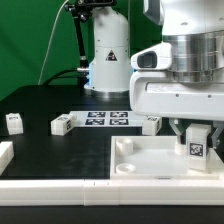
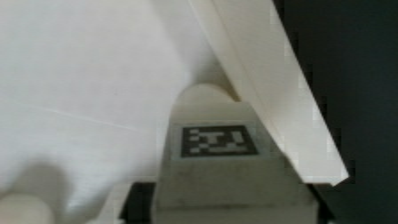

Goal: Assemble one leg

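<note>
Black table point(image 1: 40, 100) under everything

White arm base point(image 1: 108, 60) standing at far side

White tray point(image 1: 150, 168) at exterior view's lower right, raised rim, corner socket point(image 1: 124, 146)

Marker board point(image 1: 108, 119) flat beyond tray, two rows of square black-and-white tags, patterns only, lettering not legible

Gripper point(image 1: 196, 134) over tray's far right part, jaws clamped on leg point(image 1: 196, 150)

Leg upright, tag toward exterior camera; contact with tray: cannot tell

Wrist view: same leg point(image 2: 221, 139), tag sharp, between fingers point(image 2: 267, 90)

Loose legs point(image 1: 64, 124) on table, one just beside board's right end, one just beside its left end, one well to its left

Black table point(image 1: 40, 100) carrying the thin white marker board point(image 1: 108, 119), three loose chunky white plastic pegs point(image 1: 14, 122) point(image 1: 64, 124) point(image 1: 150, 121) and a large white tray point(image 1: 150, 165)
</note>
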{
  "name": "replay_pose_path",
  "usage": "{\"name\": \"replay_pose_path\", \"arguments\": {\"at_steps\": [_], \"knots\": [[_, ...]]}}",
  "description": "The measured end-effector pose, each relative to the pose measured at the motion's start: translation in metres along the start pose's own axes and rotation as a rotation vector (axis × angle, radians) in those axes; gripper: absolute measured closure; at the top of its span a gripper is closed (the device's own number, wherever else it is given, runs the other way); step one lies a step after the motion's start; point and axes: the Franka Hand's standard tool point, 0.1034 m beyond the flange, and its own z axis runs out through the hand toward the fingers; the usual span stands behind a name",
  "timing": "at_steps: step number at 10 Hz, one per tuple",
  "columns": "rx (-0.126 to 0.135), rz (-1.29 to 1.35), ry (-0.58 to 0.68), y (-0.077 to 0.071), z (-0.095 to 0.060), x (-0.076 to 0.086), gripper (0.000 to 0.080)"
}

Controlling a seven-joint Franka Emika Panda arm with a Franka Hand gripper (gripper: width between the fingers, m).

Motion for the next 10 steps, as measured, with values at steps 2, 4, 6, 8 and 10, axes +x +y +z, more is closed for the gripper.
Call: {"name": "replay_pose_path", "arguments": {"at_steps": [2, 4, 6, 8, 10], "knots": [[0.002, 0.199, -0.003, 0.0005, 0.0004, -0.0004, 0.0509], [0.007, 0.413, -0.010, 0.0006, 0.0006, -0.0005, 0.0509], [0.010, 0.631, -0.017, -0.0012, 0.0009, -0.0024, 0.0509], [0.015, 0.821, -0.027, -0.0031, 0.0011, -0.0038, 0.0509], [0.018, 0.943, -0.031, -0.0038, 0.0012, -0.0038, 0.0509]]}}
